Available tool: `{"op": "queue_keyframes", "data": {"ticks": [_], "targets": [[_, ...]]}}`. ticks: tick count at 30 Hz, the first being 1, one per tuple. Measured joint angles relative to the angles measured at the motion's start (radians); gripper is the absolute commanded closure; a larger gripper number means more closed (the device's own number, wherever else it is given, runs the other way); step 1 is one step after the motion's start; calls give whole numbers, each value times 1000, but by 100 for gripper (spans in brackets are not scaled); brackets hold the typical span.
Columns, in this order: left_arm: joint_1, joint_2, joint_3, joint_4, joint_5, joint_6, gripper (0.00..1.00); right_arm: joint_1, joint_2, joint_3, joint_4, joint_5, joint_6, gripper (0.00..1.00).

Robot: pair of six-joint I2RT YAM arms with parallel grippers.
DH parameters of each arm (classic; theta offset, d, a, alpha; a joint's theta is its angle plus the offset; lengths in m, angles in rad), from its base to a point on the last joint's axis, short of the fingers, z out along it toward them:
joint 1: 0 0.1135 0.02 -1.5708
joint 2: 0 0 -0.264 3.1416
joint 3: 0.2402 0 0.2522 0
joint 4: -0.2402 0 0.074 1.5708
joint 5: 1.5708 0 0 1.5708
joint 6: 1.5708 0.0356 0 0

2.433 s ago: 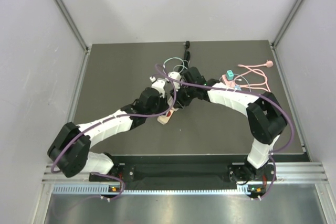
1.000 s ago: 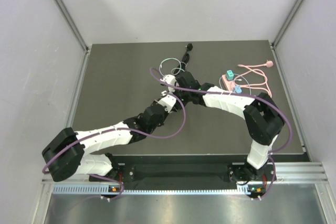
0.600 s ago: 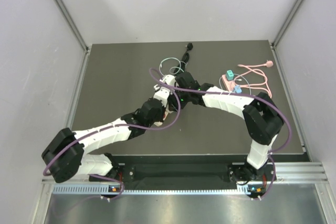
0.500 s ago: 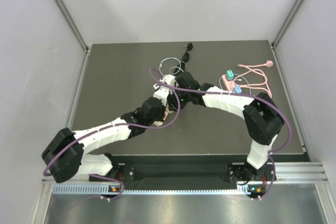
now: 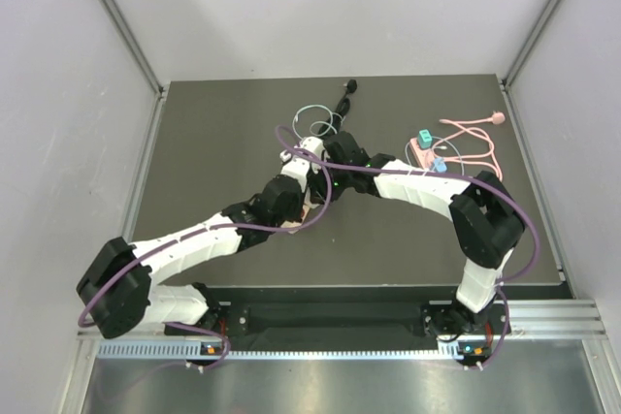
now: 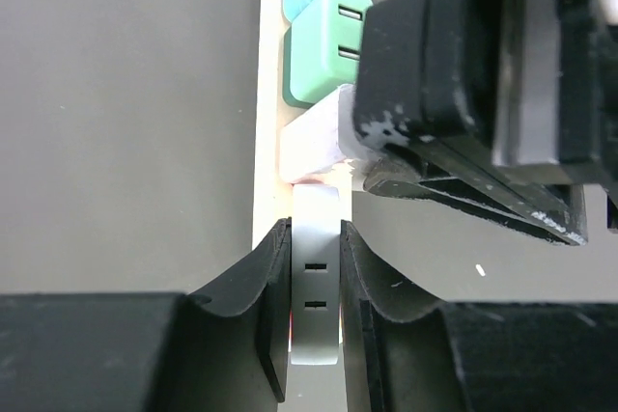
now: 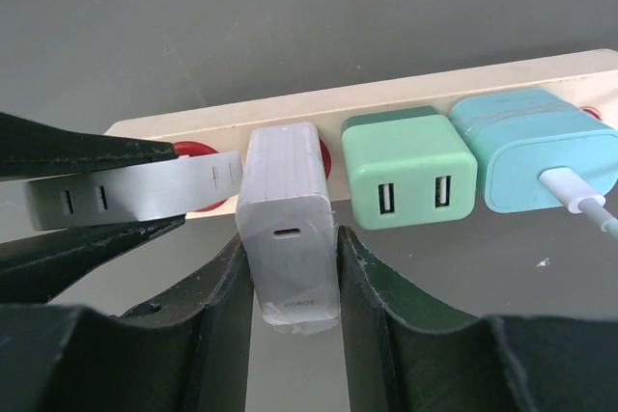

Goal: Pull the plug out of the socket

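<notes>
A cream power strip [image 7: 386,98] lies on the dark table with several plugs in it. In the left wrist view my left gripper [image 6: 316,272] is shut on a grey plug [image 6: 316,296] with two slots, at the strip's end. In the right wrist view my right gripper [image 7: 290,272] is shut on the white charger [image 7: 290,229] beside it. A green charger [image 7: 410,176] and a blue charger [image 7: 531,156] with a white cable sit further along. In the top view both grippers, left [image 5: 307,201] and right [image 5: 326,183], meet mid-table and hide the strip.
A pink power strip [image 5: 420,150] with a teal plug [image 5: 424,137] lies at the back right, with a pink cable [image 5: 473,138] beside it. A black cable [image 5: 345,96] and a pale coiled cable [image 5: 315,123] lie behind the grippers.
The left arm has moved away from me, towards the right gripper. The right arm has hardly moved over the last second.
</notes>
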Motion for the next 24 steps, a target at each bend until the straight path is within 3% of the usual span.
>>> {"op": "queue_keyframes", "data": {"ticks": [8,16,21,24], "targets": [[-49,-18,-18,6,-57,164,100,8,9,1,12,-5,5,100],[-52,-36,-74,79,-61,96,100,11,9,0,4,0,-27,100],[-60,-67,-111,115,-77,-5,100,11,-5,0,-21,-18,-61,68],[-71,-99,-135,139,-88,-68,100,8,-29,-13,-35,-26,-71,55]]}}
